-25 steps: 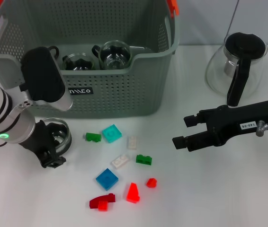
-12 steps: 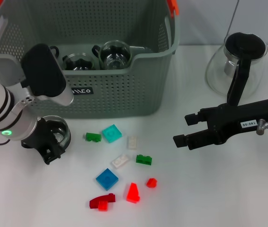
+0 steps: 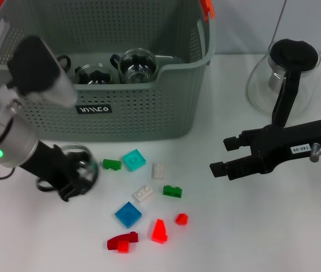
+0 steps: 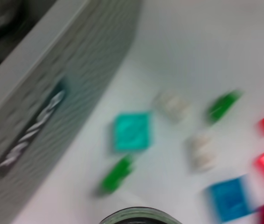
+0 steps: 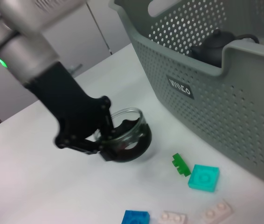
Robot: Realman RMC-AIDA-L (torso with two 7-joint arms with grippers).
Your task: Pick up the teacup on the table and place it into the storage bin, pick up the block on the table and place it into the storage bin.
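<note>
Left gripper (image 3: 76,180) fingers grip teacup (image 5: 127,135) rim; cup upright, mouth up.

White table (image 3: 274,226) with scattered blocks (image 3: 131,160)

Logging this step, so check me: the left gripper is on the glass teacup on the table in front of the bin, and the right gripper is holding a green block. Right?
Not quite. The right gripper holds nothing; in the head view its jaws are open above bare table, away from the blocks. The left gripper is indeed on the teacup in front of the bin.
</note>
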